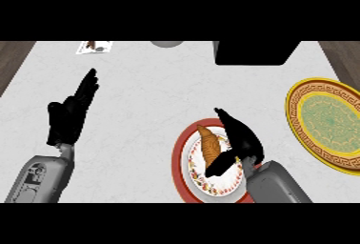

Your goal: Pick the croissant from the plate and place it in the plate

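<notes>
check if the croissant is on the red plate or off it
On it. The croissant lies inside the red-rimmed plate, the open right hand beside it; the yellow plate is apart at right.

I see a golden-brown crescent croissant (209, 144) and a round white ceramic plate (178, 152) with a red rim and speckled red-yellow inner band. The round yellow ceramic plate (294, 114) carries a dark red key-pattern ring and a pale green scrolled centre. My left hand (70, 114) and right hand (239, 138) are black; the stone counter (155, 95) is white, mottled grey.
</notes>
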